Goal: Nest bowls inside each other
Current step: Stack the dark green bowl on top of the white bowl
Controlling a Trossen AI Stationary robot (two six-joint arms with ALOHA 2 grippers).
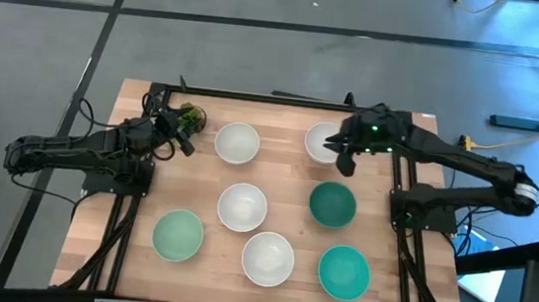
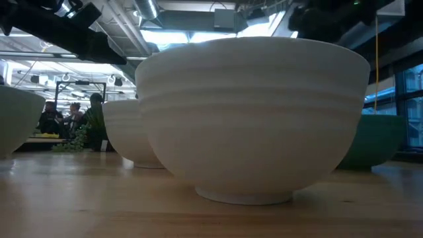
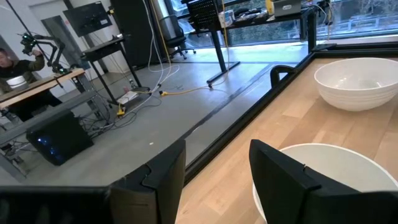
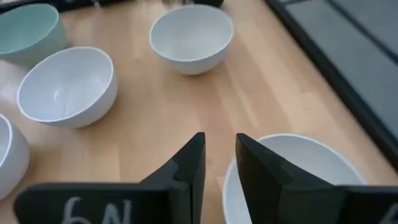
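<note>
Now the right gripper (image 1: 345, 158), fingers slightly apart, is high above the far right white bowl; the left gripper (image 1: 184, 135), fingers apart, waits far left.

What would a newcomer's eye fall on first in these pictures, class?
Seven separate bowls lie spread over the wooden table, none nested yet: four white, a mint bowl, a dark green bowl and a teal bowl. The right hand is over the far-right white bowl, both fingers well above its rim. The left hand waits at the table's far-left.
</note>
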